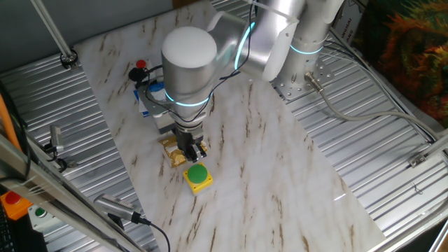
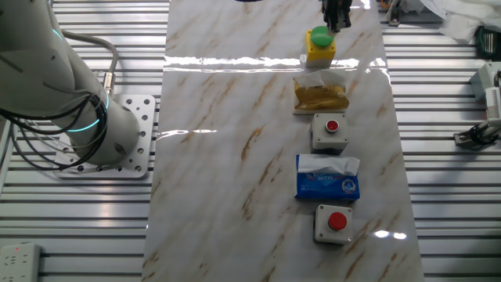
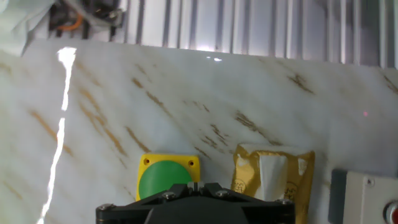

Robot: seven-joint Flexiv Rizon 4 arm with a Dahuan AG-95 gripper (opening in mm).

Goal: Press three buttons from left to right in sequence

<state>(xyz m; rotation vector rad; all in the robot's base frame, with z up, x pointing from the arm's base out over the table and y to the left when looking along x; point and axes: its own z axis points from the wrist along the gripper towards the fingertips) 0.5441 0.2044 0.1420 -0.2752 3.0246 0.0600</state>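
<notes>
Gripper [image 3: 198, 186], fingertips touching, hovered over yellow box's green dome button [image 3: 165, 181]; two red-capped buttons [image 2: 333, 125] [image 2: 337, 222] lay beyond; sequence progress unclear.

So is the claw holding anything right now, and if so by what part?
Nothing is held. The claw has its fingertips touching each other, with nothing between them, above the green button.

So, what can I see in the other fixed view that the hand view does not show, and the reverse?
Only the other fixed view shows the blue tissue pack and the nearest red-capped button. The hand view shows the fingertips touching each other, so the gripper is shut. Both show the green dome button and the gold foil packet beside it.
</notes>
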